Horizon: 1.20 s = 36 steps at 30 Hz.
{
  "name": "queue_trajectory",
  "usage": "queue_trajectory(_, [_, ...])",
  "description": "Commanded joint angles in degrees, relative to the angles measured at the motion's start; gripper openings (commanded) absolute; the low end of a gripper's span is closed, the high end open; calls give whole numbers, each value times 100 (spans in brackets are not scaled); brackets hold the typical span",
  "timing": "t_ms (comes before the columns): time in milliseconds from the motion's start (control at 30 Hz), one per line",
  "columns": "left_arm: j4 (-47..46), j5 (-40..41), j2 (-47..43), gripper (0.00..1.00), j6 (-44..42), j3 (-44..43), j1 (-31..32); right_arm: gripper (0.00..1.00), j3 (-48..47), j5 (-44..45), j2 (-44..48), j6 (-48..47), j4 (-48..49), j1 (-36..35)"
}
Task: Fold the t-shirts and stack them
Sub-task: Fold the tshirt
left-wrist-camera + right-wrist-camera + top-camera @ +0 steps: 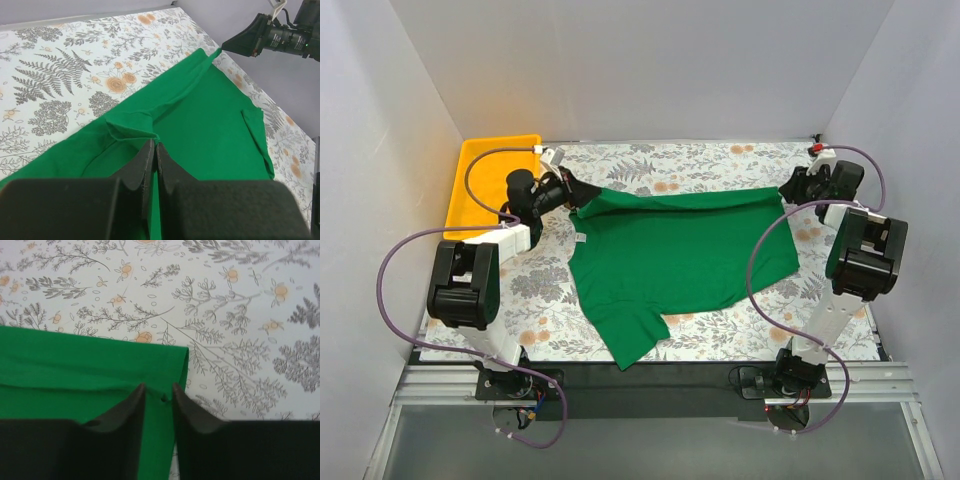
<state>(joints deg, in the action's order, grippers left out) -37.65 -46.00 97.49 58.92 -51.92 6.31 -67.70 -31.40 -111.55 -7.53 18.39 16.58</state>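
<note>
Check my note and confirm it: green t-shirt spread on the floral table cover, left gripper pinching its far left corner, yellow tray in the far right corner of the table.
One point is wrong: the yellow tray sits in the far left corner, not the right, as the top external view shows. The rest stands: the green t-shirt lies spread on the floral table cover, and the left gripper pinches its far left corner.

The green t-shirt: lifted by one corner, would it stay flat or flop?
Probably flop: the green t-shirt wrinkles where the left jaws pinch it. Likely light, being thin cloth lying flat; pushed, it should bunch, not slide.
</note>
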Motion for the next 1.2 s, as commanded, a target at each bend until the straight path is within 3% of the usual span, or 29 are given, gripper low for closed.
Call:
queue_trajectory(0, [117,-233,-371,0,-91,138,64,50,73,29,484,-100,-2,266])
queue_trajectory(133, [354,-383,-380,0,-204,209,151,63,134,-94,660,-99,-151,460])
queue_trajectory(467, [872,-507,-503,0,-503,384,310,64,512,-964,986,-223,-626,592])
queue_trajectory(767, [1786,-358,-547,0,-1039,349,433,64,732,-1132,1109,-398,-942,592])
queue_trajectory(867, [2646,-270,-442,14,-1504,130,564,64,776,-1167,1205,-477,-1083,592])
queue_trajectory(933, [3525,-191,-381,29,-1829,-71,661,64,802,-1184,1302,-521,-1171,592])
queue_trajectory(1067, [4274,143,-652,42,-1999,-161,767,64,890,-1246,1513,-653,-1408,592])
queue_trajectory(1100, [4275,283,-766,49,-1954,-152,767,64,899,-1255,1609,-714,-1487,592])
queue_trajectory(1133, [4222,528,-941,69,-1902,-126,767,64,908,-1272,1653,-767,-1679,592])
queue_trajectory(1167, [4135,748,-977,71,-1788,-134,767,64,917,-1368,1706,-950,-1785,583])
